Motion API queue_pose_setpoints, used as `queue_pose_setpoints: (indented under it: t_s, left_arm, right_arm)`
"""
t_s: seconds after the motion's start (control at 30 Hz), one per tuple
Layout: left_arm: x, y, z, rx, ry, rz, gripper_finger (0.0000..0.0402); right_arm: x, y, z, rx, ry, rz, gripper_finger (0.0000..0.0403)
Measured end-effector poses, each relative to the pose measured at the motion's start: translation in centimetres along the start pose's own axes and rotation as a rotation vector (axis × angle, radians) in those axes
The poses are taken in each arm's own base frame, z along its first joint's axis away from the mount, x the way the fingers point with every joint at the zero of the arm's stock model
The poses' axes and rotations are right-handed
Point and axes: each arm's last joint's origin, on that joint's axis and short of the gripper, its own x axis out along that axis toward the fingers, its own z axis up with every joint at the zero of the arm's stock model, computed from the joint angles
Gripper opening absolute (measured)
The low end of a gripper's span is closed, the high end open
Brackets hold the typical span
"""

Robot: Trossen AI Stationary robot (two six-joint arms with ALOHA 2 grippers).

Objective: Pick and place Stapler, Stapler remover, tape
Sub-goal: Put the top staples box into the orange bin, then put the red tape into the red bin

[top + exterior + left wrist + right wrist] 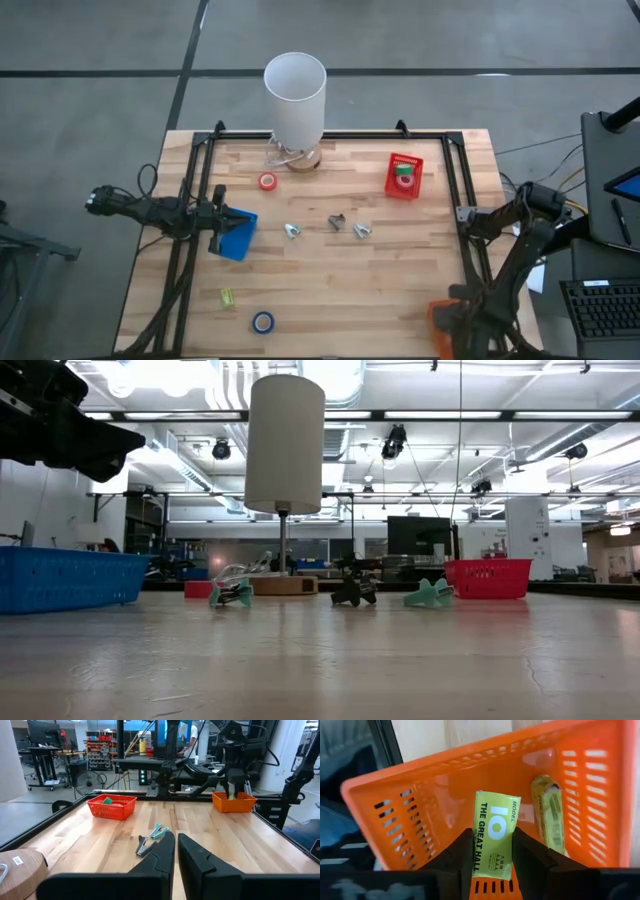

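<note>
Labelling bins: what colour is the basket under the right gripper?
Orange basket; right wrist view shows it best.

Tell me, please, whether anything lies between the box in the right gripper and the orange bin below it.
Nothing visible does. The right gripper holds the yellow-green box over the orange bin; a second box lies inside, off to one side.

The scene is evenly and brightly lit from ceiling lights (150, 375), which are blown out in the low view. The near surface (320, 670) is blurred there; shadows are soft.
</note>
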Motion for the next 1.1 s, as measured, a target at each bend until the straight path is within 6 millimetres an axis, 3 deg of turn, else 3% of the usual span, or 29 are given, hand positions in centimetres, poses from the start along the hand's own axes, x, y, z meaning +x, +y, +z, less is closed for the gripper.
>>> queue_pose_setpoints:
  t_s: [0.3, 0.67, 0.9, 1.1]
  left_arm:
    - [0.0, 0.0, 0.0, 0.0, 0.0, -0.001, 0.0026]
    - [0.0, 0.0, 0.0, 0.0, 0.0, 0.0, 0.0026]
    - [0.0, 0.0, 0.0, 0.0, -0.001, 0.0, 0.0026]
    - [0.0, 0.0, 0.0, 0.0, -0.001, 0.0, 0.0026]
  right_arm:
    - [0.7, 0.1, 0.0, 0.009, 0.033, -0.052, 0.0144]
    - [-2.0, -0.5, 0.1, 0.053, 0.016, -0.078, 0.023]
    - [-3.9, -1.0, 1.7, 0.031, -0.15, -0.056, 0.0237]
    - [-4.9, -1.7, 3.6, -0.049, -0.392, -0.141, 0.0227]
